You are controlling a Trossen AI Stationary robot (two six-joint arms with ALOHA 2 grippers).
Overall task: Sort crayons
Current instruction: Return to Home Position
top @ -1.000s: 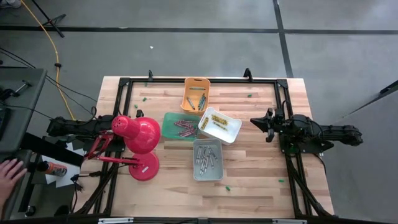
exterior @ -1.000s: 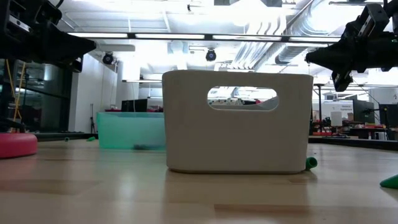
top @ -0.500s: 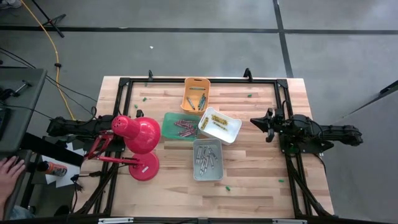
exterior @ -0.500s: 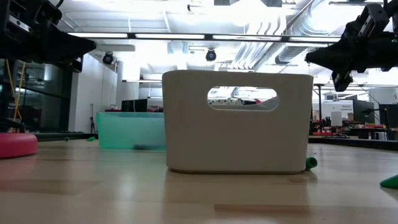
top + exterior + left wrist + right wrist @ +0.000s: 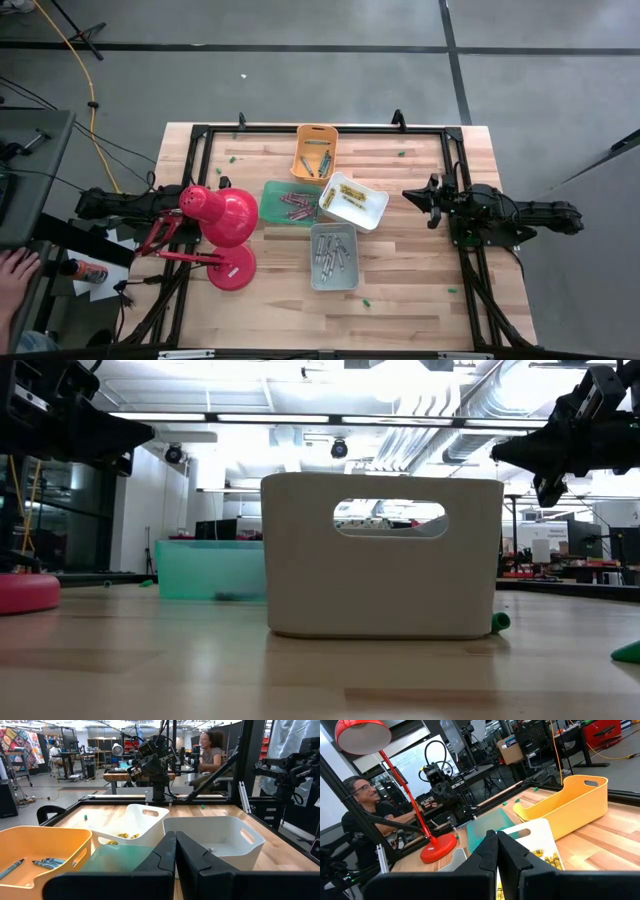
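Observation:
The crayons lie sorted by colour in bins at the table's middle. Blue and grey ones are in an orange bin [image 5: 315,152], red-pink ones in a green bin [image 5: 290,203], yellow ones in a white bin [image 5: 353,203], and grey ones in a pale grey bin [image 5: 333,256]. My right gripper [image 5: 410,196] hovers shut and empty to the right of the white bin; it also shows in its wrist view [image 5: 496,844]. My left gripper [image 5: 175,844] is shut and empty, left of the green bin. In the high view the red lamp's head hides it.
A red desk lamp [image 5: 225,215] stands at the table's left, with its base [image 5: 232,268] near the front. Small green specks [image 5: 366,302] lie on the wood. A black frame [image 5: 320,128] runs round the table. A person's hand [image 5: 12,268] shows off the table's left.

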